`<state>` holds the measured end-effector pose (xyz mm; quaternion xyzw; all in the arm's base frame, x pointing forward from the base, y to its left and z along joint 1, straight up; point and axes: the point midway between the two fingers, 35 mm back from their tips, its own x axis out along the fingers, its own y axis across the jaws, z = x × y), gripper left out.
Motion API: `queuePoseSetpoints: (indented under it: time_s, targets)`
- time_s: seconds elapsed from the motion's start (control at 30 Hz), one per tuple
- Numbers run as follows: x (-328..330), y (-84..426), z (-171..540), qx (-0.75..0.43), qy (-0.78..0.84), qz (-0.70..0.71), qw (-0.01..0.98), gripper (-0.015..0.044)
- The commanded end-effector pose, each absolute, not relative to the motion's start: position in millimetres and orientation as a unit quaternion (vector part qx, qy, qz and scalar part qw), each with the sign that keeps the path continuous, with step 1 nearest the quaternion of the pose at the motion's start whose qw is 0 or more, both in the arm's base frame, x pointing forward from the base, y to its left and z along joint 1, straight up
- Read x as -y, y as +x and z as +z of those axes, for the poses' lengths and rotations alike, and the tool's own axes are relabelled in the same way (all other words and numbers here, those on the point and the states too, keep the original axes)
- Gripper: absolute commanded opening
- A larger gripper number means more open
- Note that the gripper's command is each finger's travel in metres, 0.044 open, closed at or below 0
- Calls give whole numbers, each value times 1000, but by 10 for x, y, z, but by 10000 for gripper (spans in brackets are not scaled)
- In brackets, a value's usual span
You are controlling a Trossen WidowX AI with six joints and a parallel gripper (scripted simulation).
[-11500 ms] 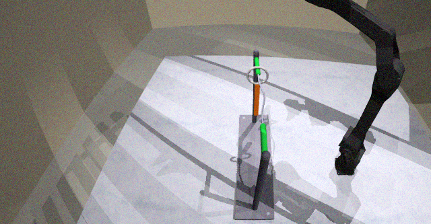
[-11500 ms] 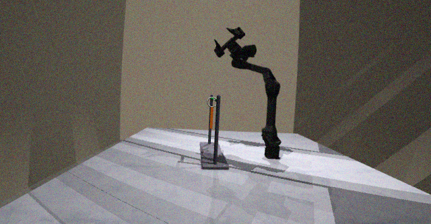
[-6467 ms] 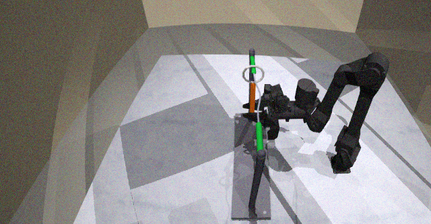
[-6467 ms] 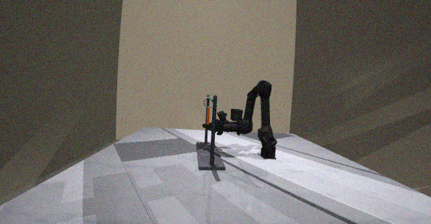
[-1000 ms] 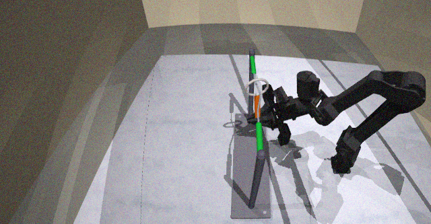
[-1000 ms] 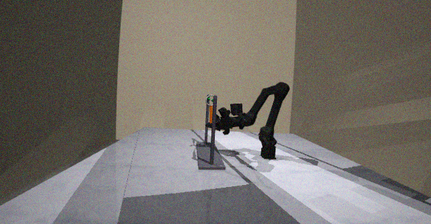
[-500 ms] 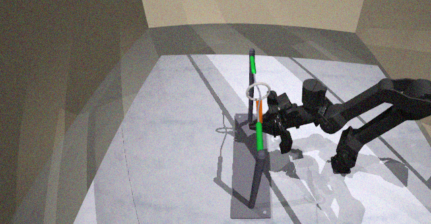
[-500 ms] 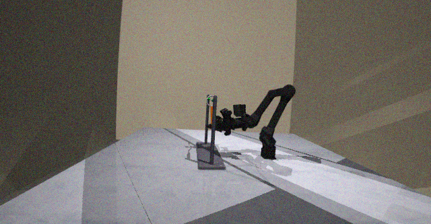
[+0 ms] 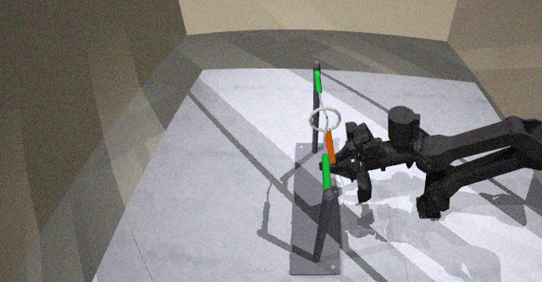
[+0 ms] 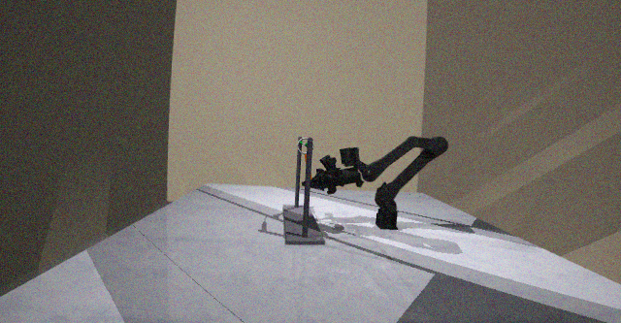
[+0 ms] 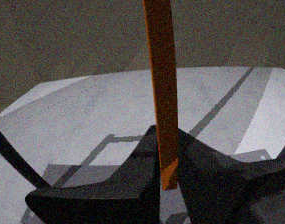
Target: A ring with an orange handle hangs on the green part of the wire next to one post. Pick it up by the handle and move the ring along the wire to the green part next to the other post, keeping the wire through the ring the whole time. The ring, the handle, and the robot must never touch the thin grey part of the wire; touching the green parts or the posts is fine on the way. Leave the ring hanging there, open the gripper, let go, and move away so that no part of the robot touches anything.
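Beige walls around a pale counter (image 9: 237, 146) (image 10: 218, 245) here. End effector (image 9: 332, 166) (image 10: 306, 183) (image 11: 161, 129) has the orange handle (image 9: 330, 146) (image 10: 306, 158) (image 11: 165, 75) pinched by its lower end; pale ring (image 9: 311, 125) (image 10: 299, 149) sits above the fingertips, around the thin grey wire (image 9: 322, 102), I'd say.

Two posts stood beyond the claw (image 9: 328, 165) (image 10: 310, 183) (image 11: 165, 175), with two green wire sections, one ring (image 9: 311, 123) and one orange handle (image 9: 330, 146) (image 10: 306, 158) (image 11: 165, 90) at its fingers.
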<state>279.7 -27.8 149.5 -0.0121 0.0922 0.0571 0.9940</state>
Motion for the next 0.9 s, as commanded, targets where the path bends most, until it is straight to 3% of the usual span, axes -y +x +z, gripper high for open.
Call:
queuePoseSetpoints:
  time_s: [0.0, 0.87]
  targets:
    - [213, 2748, 1516, -103, 1, 43, 994, -150]
    - [-276, 2707, 1568, -122, 71, -30, 989, -150]
